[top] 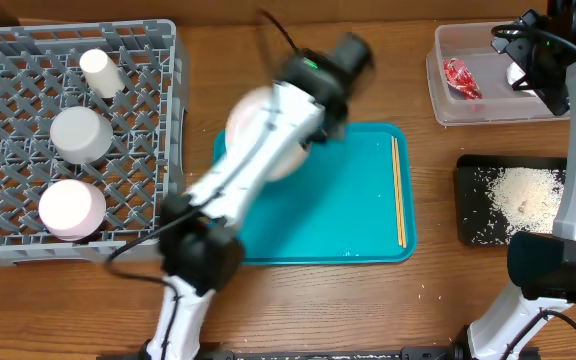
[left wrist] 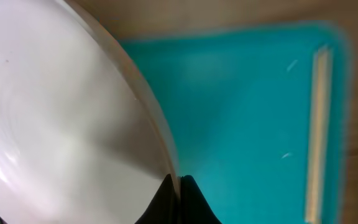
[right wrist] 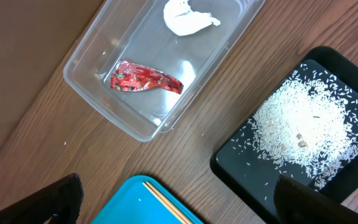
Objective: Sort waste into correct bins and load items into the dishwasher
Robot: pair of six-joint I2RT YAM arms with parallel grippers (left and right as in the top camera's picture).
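A: Left gripper [left wrist: 179, 184]?
B: Its fingers are clamped on the rim of the white plate [left wrist: 61, 124]. The plate is over the far left corner of the teal tray [top: 348, 215]. The arm is blurred in the overhead view.
A: Right gripper [right wrist: 178, 186]?
B: Fingers wide apart and holding nothing, above the table near the clear tub [right wrist: 104, 106].
A: Waste?
B: The red wrapper [right wrist: 146, 79] and tissue [right wrist: 188, 17] lie in the tub. The rice [right wrist: 303, 124] is on the black tray [right wrist: 238, 167].
A: Dishes?
B: The cup [top: 98, 72], grey-blue bowl [top: 80, 135] and pinkish bowl [top: 71, 208] are in the dish rack [top: 8, 120]. The chopsticks [top: 399, 190] lie along the teal tray's right edge.
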